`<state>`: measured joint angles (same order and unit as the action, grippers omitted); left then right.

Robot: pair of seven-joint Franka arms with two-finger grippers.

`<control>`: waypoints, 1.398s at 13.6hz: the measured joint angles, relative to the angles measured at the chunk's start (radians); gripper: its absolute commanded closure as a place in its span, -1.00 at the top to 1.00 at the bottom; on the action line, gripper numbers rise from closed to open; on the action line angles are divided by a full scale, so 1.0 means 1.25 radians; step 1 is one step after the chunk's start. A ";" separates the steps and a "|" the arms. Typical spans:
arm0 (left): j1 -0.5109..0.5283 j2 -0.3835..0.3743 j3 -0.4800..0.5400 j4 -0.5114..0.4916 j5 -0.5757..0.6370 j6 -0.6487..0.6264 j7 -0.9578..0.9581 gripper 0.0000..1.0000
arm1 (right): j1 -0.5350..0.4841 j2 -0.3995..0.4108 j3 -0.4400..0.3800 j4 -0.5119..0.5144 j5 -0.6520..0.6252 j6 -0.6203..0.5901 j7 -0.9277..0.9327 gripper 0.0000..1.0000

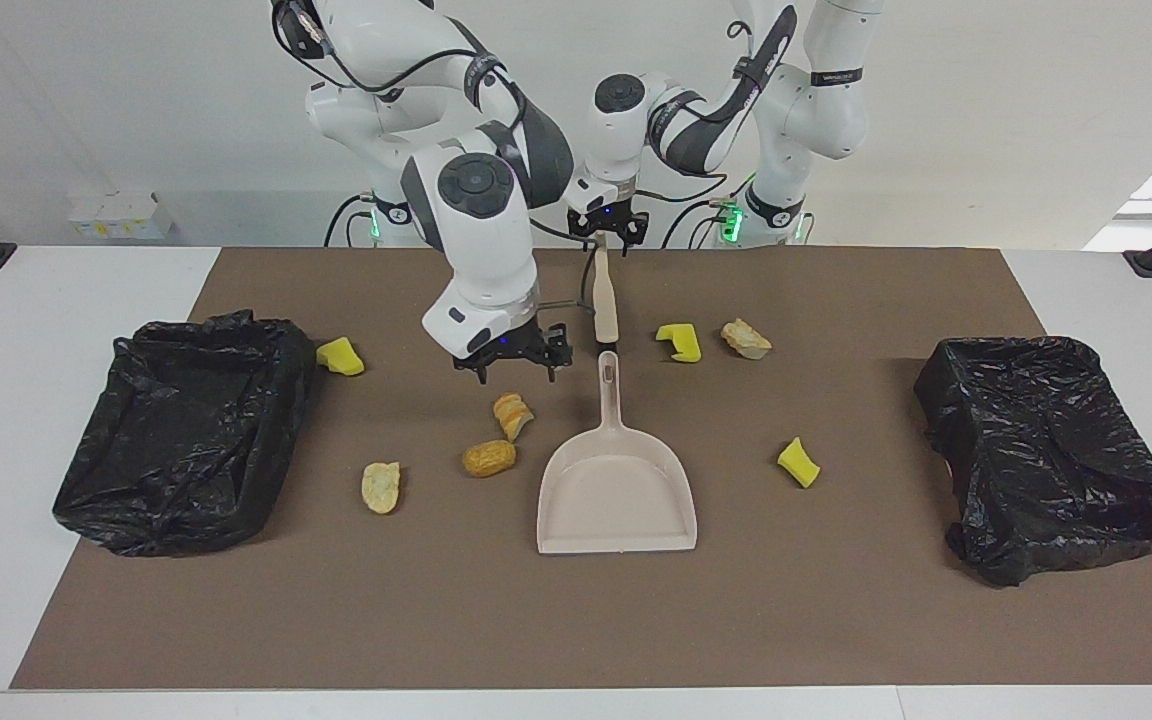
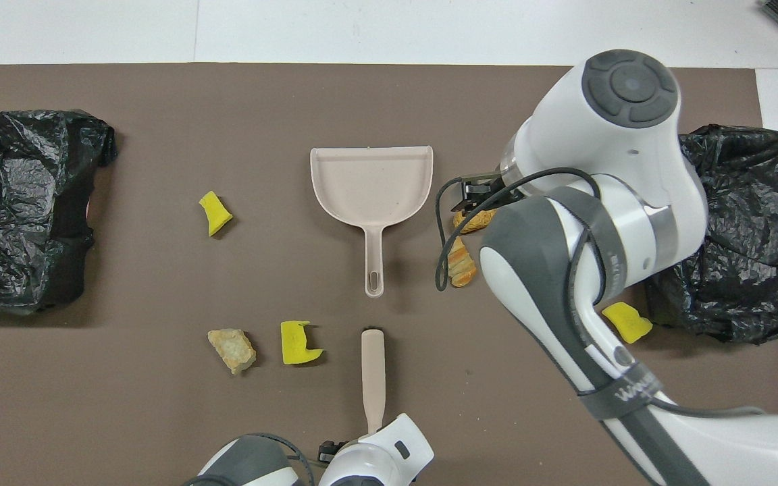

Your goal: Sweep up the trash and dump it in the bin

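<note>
**Both tools hang over the middle of the tabletop, trash unswept**

Here, nearest the robots, the left tool (image 1: 607, 234) hangs over the robot-side end of the beige brush (image 1: 603, 292), which lies flat with its handle in line with the dustpan's. Its fingers are spread, but I cannot tell whether they touch the brush.

Next out, a yellow sponge chunk (image 1: 680, 342) and a tan bread lump (image 1: 746, 339) lie just beside each other toward the left arm's end of the brush. Another yellow sponge piece (image 1: 340, 356) sits against the rim of the black-bagged bin (image 1: 181, 430) at the right arm's end.

The right tool (image 1: 513, 362) hovers with its fingers spread and nothing between them, above the tabletop (image 1: 576, 620) beside the dustpan's handle and over the striped bread roll (image 1: 513, 415).

Farther out, the golden-brown lump (image 1: 489, 458) lies close to the roll, and a pale bread piece (image 1: 381, 487) lies between it and the bin. The beige dustpan (image 1: 616, 480) rests flat in the middle, its mouth pointing away from the robots. A third yellow sponge wedge (image 1: 798, 462) lies between the dustpan and the second black-bagged bin (image 1: 1051, 455) at the left arm's end.

All seven pieces lie on the brown mat.
</note>
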<state>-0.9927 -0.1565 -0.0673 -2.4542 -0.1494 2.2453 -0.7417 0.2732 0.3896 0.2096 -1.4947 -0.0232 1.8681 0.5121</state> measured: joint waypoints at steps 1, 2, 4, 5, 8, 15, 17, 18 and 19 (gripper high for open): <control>0.000 0.001 0.000 0.000 -0.014 0.000 0.000 -0.10 | 0.017 0.014 0.000 0.000 0.000 0.020 0.028 1.00; 0.000 0.001 0.000 0.000 -0.035 0.000 0.000 -0.11 | 0.036 0.029 -0.001 0.000 -0.001 0.040 0.057 1.00; 0.000 0.001 0.000 -0.001 -0.057 -0.002 0.000 -0.17 | 0.075 0.061 -0.002 0.000 -0.007 0.081 0.104 0.97; 0.000 0.001 0.000 -0.002 -0.060 -0.003 0.000 -0.22 | 0.092 0.075 -0.002 0.000 -0.014 0.093 0.119 0.87; 0.000 0.001 0.000 -0.003 -0.064 -0.007 0.000 -0.52 | 0.116 0.095 -0.002 0.000 -0.030 0.117 0.127 0.71; 0.028 -0.013 0.029 0.038 -0.068 -0.205 -0.008 -1.00 | 0.132 0.104 -0.003 -0.052 -0.043 0.155 0.149 -0.53; 0.072 -0.038 0.032 0.059 -0.066 -0.284 -0.008 -1.00 | 0.132 0.103 -0.002 -0.053 -0.054 0.155 0.149 -1.00; 0.097 -0.060 0.033 0.067 -0.063 -0.316 -0.008 -1.00 | 0.132 0.102 -0.001 -0.053 -0.063 0.155 0.148 -1.00; 0.121 -0.084 0.034 0.072 -0.059 -0.340 -0.008 -1.00 | 0.133 0.102 -0.001 -0.053 -0.065 0.155 0.148 -1.00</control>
<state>-0.8410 -0.2619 -0.0251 -2.3639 -0.2231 1.8203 -0.7515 0.4392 0.5165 0.2083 -1.5607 -0.1050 2.0615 0.6967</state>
